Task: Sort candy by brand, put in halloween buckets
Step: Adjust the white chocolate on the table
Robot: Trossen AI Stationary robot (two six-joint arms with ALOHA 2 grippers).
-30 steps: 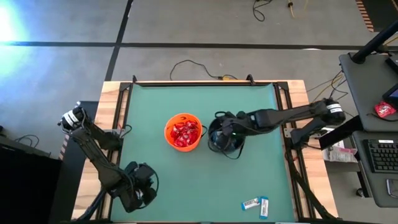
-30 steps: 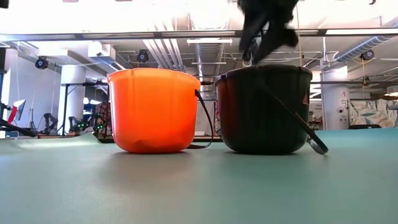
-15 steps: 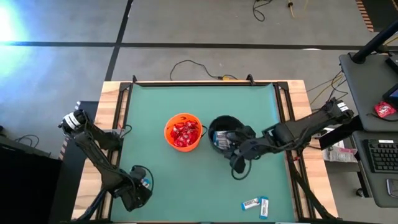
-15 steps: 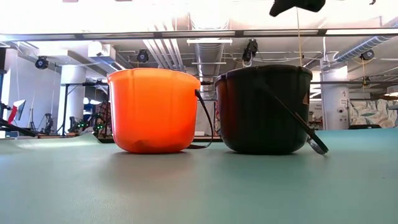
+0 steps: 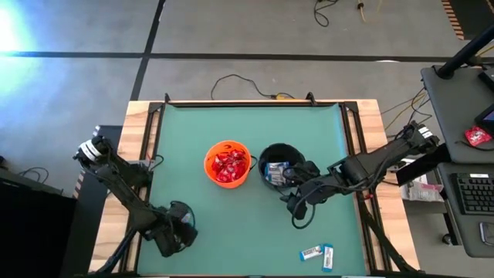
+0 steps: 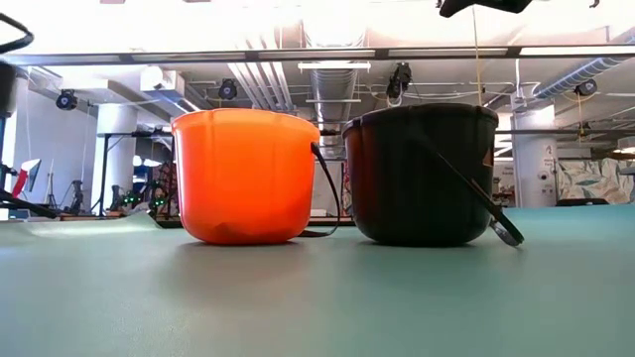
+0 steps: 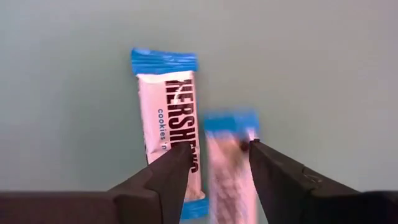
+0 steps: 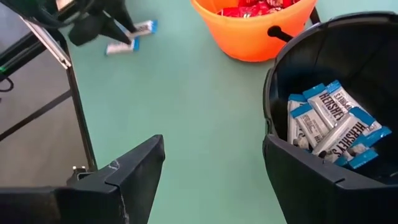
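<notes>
The orange bucket (image 5: pixel 228 163) holds red packets (image 8: pixel 258 6). The black bucket (image 5: pixel 279 165) beside it holds several white-and-blue bars (image 8: pixel 329 121). My left gripper (image 5: pixel 176 230) hovers low at the table's near left, hiding what lies under it in the high view. In its wrist view the left gripper (image 7: pixel 217 152) is open, with a blurred bar (image 7: pixel 227 168) between the fingers and a second bar (image 7: pixel 168 118) flat on the mat beside them. My right gripper (image 5: pixel 297 207) is open and empty, just near-side of the black bucket. My left gripper comes from above with one finger (image 7: pixel 171 165) on each side of the blurred bar's lower half (image 7: pixel 224 186), lying across its width. Whether the fingers touch it, I cannot tell.
Two more white-and-blue bars (image 5: pixel 317 253) lie on the green mat near the table's near right edge. The black bucket's thin handle (image 6: pixel 476 203) hangs down to the mat on its right side. Open mat (image 5: pixel 231 224) stretches between the buckets and the near edge.
My right gripper has left the black bucket's mouth, risen and moved toward the table's near edge, so it now stands beside the bucket. The bars in that bucket now show from above. My left gripper has stayed at the near left with small shifts.
</notes>
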